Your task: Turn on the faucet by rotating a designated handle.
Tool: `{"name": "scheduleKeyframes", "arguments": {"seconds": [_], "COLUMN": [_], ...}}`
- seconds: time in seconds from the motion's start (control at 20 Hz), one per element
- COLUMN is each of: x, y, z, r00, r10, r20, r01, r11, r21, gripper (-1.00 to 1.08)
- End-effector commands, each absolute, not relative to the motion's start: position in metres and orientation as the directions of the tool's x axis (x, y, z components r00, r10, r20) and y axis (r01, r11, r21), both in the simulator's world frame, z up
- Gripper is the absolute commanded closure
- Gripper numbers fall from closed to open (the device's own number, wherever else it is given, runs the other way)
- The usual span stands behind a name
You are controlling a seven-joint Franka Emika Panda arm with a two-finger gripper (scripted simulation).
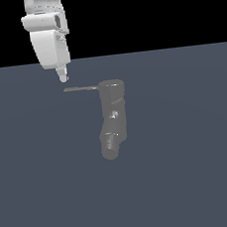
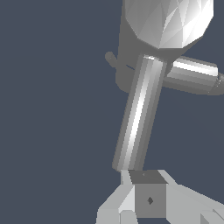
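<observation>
Hovering just above the handle's (image 1: 80,89) free end, the tool (image 1: 63,78) looks closed, faucet (image 1: 112,118) unlabelled.

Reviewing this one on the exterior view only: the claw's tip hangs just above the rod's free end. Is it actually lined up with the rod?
Observer: In the wrist view the handle ends right at the tip of the claw; I cannot tell if they touch.
Operator: Claw open?
Observer: No gap shows between its fingertips; it looks shut.
Operator: Anything else sticking out?
Observer: A short stub pokes from the faucet, away from the handle.
</observation>
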State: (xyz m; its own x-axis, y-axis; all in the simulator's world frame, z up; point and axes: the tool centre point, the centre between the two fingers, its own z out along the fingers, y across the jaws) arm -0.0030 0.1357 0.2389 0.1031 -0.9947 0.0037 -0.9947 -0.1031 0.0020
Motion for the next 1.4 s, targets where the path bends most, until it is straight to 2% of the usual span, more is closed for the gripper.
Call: {"name": "scheduleKeyframes", "arguments": {"seconds": [0.0, 0.65, 1.35], "x": [0.009, 0.046, 0.040], "y": [0.133, 0.120, 0.120], "z": [0.230, 0.202, 0.201], "r00": [0.053, -0.112, -0.119], "r10": [-0.999, -0.994, -0.993], "r20": [0.004, 0.002, 0.000], "r01": [-0.999, -0.994, -0.993], "r11": [-0.053, 0.112, 0.119], "r21": [0.001, 0.000, 0.000], "gripper": [1.08, 1.08, 1.08]}}
